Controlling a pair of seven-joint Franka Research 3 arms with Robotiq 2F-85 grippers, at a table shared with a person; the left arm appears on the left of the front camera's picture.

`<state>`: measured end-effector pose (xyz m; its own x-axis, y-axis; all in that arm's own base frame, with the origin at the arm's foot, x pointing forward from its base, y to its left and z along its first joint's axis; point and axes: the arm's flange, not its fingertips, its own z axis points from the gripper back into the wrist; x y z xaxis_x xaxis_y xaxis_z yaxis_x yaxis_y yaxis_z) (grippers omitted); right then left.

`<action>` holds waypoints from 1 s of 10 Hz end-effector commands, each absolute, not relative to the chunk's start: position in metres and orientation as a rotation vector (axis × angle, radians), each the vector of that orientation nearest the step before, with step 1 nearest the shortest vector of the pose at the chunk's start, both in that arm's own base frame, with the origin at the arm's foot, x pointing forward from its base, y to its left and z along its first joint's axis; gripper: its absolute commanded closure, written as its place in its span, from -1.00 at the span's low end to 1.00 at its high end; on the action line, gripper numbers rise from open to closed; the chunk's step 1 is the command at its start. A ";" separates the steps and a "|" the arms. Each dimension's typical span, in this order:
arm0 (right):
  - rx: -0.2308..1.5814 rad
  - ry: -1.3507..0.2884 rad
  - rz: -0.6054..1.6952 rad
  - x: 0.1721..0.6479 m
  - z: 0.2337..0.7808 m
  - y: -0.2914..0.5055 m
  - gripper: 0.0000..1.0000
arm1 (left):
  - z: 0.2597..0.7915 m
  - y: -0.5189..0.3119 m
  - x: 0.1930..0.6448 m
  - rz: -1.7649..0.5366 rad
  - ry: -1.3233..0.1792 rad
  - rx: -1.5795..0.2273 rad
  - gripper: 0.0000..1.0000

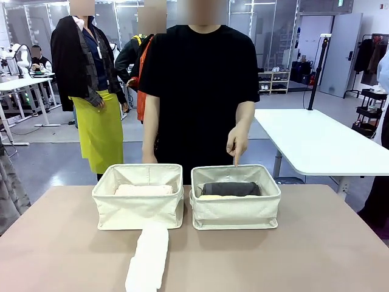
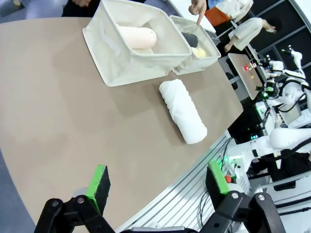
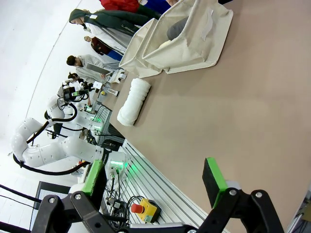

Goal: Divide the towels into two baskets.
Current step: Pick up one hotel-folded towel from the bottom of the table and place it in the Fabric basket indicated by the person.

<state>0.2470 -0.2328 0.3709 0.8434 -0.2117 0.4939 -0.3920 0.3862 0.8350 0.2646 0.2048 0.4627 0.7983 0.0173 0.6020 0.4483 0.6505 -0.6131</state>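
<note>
white towel (image 1: 148, 258): on table, in front of left basket (image 1: 138, 210)
right basket (image 1: 236, 212): grey towel (image 1: 231, 189) inside
left gripper (image 2: 158, 183): spread, empty
right gripper (image 3: 154, 177): spread, empty

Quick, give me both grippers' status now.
Left gripper: open, holding nothing, above the table.
Right gripper: open, holding nothing, above the table.
</note>
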 end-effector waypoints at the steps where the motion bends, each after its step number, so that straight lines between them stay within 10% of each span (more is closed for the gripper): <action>1: 1.193 -0.603 0.131 0.244 0.373 -0.231 -1.00 | 0.483 0.152 0.285 -0.291 -0.481 -0.791 -1.00; 10: 1.193 -0.603 0.131 0.244 0.373 -0.231 -1.00 | 0.465 -0.079 0.309 -0.200 -0.224 -0.580 -1.00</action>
<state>0.2473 -0.2325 0.3708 0.8438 -0.2108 0.4935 -0.3920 0.3859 0.8351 0.3277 -0.0622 0.4868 0.9526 -0.1567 0.2607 0.2761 0.8049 -0.5253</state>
